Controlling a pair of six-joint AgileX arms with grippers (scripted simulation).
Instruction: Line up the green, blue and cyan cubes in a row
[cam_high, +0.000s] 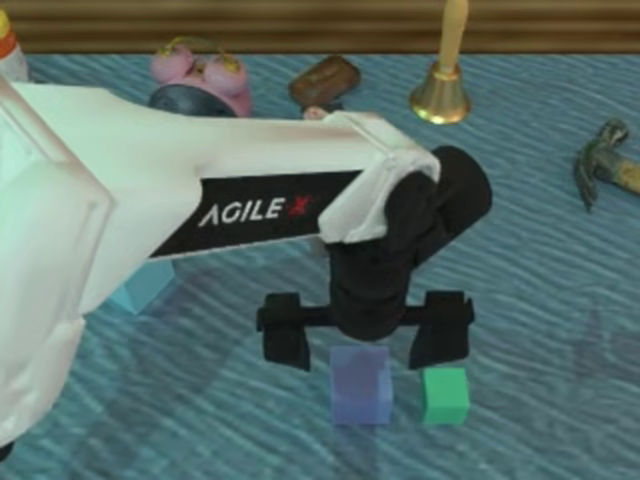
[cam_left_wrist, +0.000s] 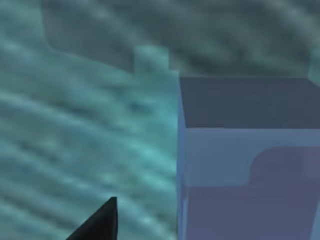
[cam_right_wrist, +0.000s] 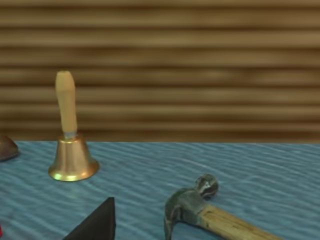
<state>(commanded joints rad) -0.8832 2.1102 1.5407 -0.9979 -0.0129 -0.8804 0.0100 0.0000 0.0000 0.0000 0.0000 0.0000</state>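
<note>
Hovering over the blue cube (cam_high: 361, 385), our left gripper (cam_high: 365, 340) holds its jaws spread wide with nothing between them, and the cube stands on the counter (cam_high: 540, 300) just left of the green cube (cam_high: 445, 394), the two close but not touching. We judge that blue and green are already set in the row and the step in hand turns on the cyan cube (cam_high: 143, 285), half hidden under our left arm well off to the left. The next move likely calls for lifting clear of the blue cube without nudging it, then reaching for the cyan one; our right gripper is out of the top view, parked near the hammer (cam_right_wrist: 210, 212) and bell (cam_right_wrist: 71, 145).
</note>
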